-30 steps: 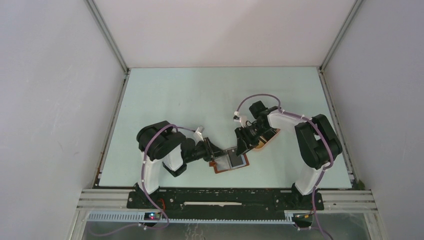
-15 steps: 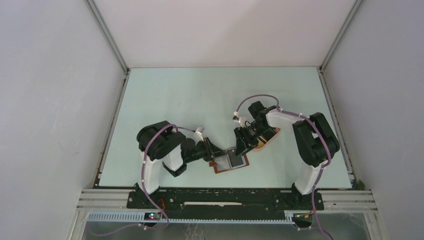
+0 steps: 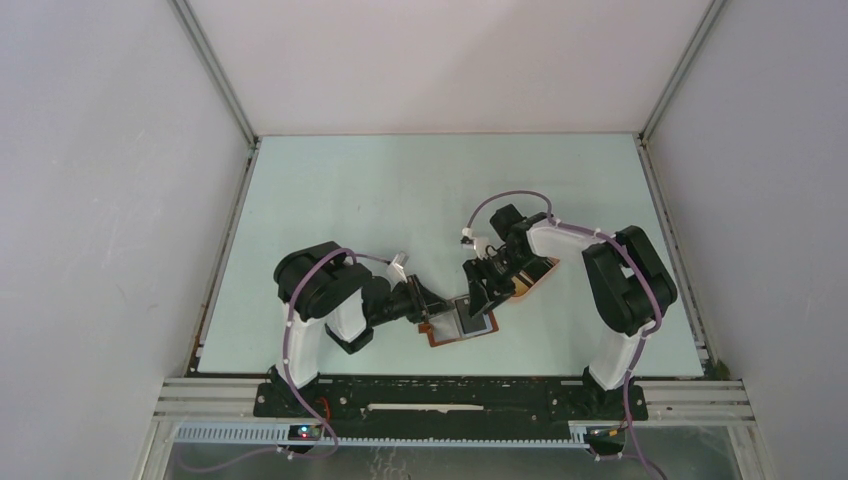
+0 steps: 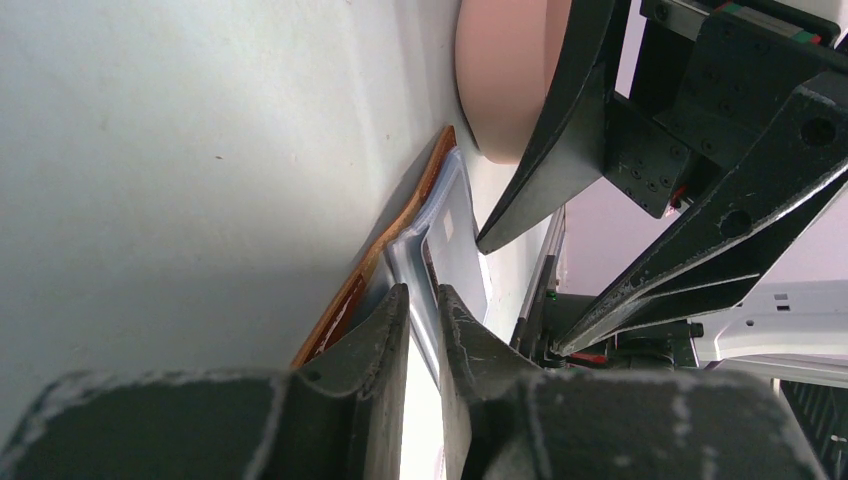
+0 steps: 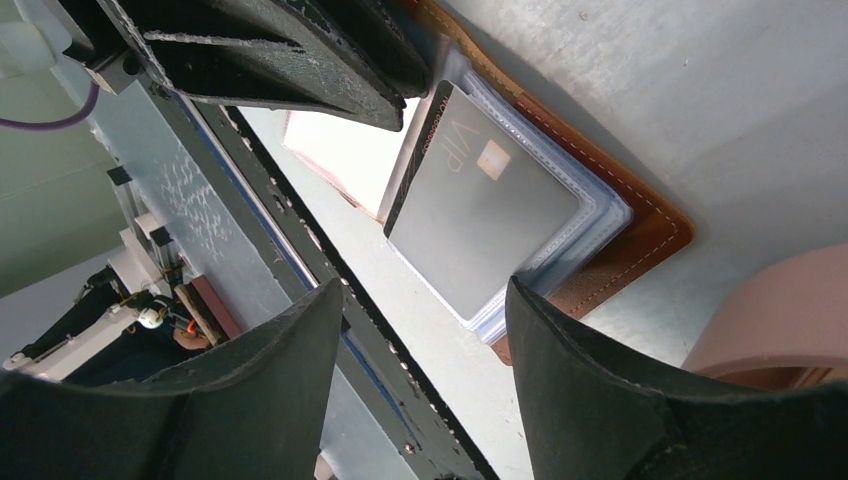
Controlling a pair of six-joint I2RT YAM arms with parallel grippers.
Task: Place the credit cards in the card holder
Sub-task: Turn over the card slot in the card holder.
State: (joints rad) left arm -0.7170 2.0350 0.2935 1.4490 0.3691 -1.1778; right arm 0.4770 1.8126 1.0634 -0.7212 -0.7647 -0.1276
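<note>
Pinching the back edge of the card holder point(image 3: 462, 326) with the left gripper point(image 3: 430, 312), jaws almost together. Hovering the right gripper point(image 3: 483, 302) just above it, jaws spread wide and gripping nothing. Resting the holder open on the table point(image 3: 380, 200) near the front edge, just beside the pink tray point(image 3: 532, 278). Showing a dark grey card point(image 5: 485, 215) (marked VIP) lying flat on the holder's clear sleeves point(image 5: 600, 215), below the right gripper.

Robotics lab test cell: bare white walls point(image 3: 100, 200), aluminium frame rails point(image 3: 215, 70), pale-green tabletop point(image 3: 400, 190).
</note>
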